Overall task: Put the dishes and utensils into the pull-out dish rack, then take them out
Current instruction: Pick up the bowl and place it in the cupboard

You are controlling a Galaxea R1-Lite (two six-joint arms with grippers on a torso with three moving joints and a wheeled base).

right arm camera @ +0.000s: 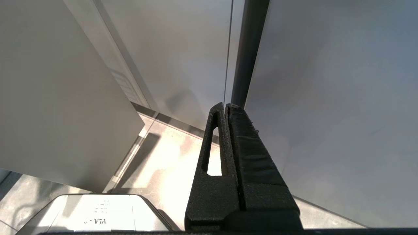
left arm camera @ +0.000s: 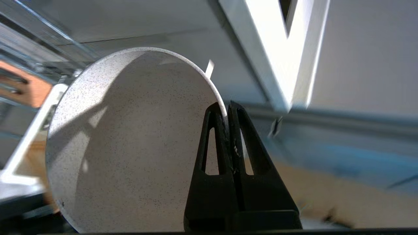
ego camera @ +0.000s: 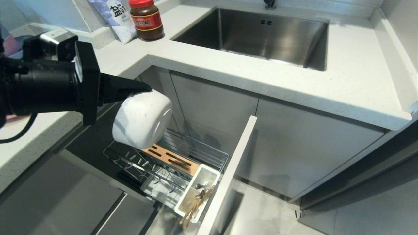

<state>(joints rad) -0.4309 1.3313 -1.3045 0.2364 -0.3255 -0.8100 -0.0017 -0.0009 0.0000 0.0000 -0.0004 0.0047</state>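
My left gripper (ego camera: 148, 88) is shut on the rim of the cream-white bowl (ego camera: 142, 119), which hangs tilted in the air above the back of the pull-out dish rack (ego camera: 209, 153). In the left wrist view the bowl's speckled inside (left arm camera: 130, 140) faces the camera, its rim pinched at the gripper (left arm camera: 226, 107). The rack is pulled out, with its wooden strip (ego camera: 171, 160) and white cutlery tray (ego camera: 198, 192). Chopsticks (ego camera: 195, 206) and dark metal utensils (ego camera: 200, 194) lie in that tray. My right gripper (right arm camera: 226, 106) is shut and empty, parked low by the cabinet fronts. The pink plate is mostly hidden behind my left arm.
The steel sink (ego camera: 261, 36) is set in the white counter (ego camera: 343, 88) above the rack. A red-lidded jar (ego camera: 147, 19) and a salt bag (ego camera: 114, 16) stand at the counter's back corner. The rack's pale front panel (ego camera: 228, 176) juts out over the floor.
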